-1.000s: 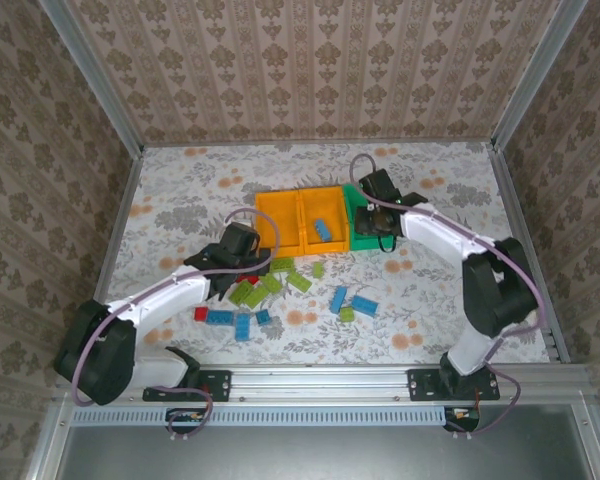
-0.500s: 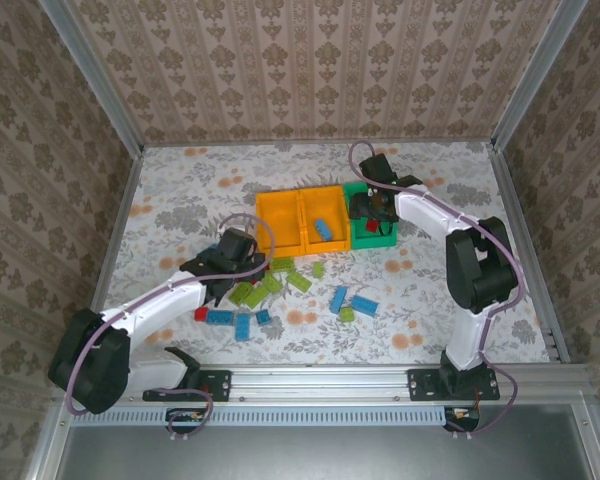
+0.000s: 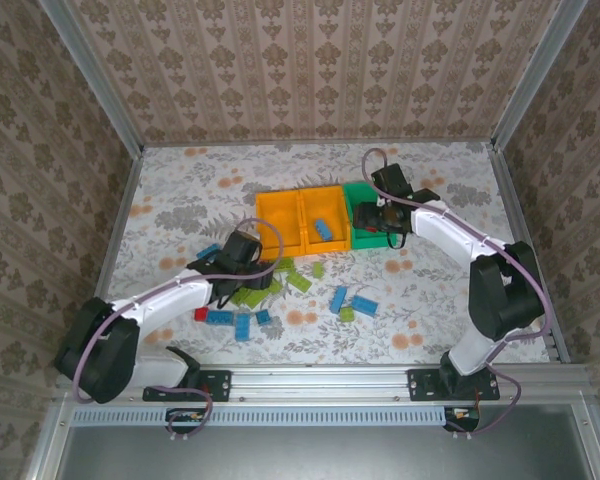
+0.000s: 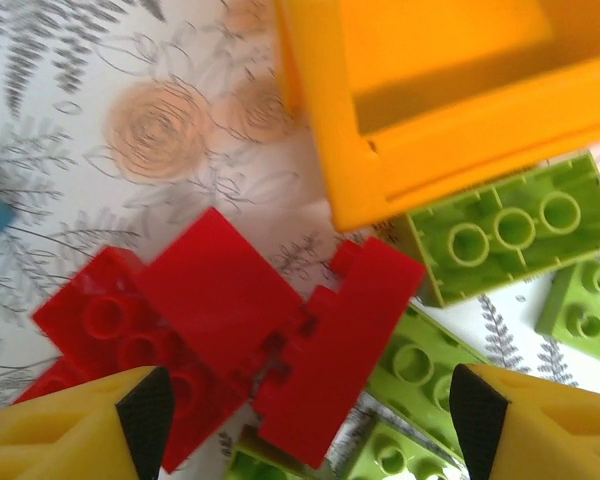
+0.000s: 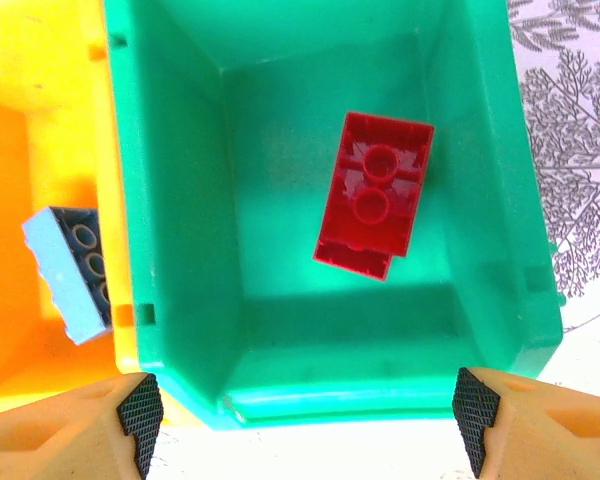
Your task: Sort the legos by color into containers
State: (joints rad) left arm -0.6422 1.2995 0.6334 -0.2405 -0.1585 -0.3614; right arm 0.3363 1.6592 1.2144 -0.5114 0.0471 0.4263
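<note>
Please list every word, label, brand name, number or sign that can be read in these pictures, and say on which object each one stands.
None: no word, number, label or sign can be read.
The red brick in the green bin: plain, no mark visible.
The lime brick and the orange bin: plain.
The tablecloth: flower pattern only, no writing.
Any fine embossing on the bricks would be too small or blurred to tell.

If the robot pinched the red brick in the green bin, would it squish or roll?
Probably neither. The red brick looks like hard, boxy plastic, so likely stiff. It lies flat in the green bin, so rolling seems unlikely; glossy sides might slip.
</note>
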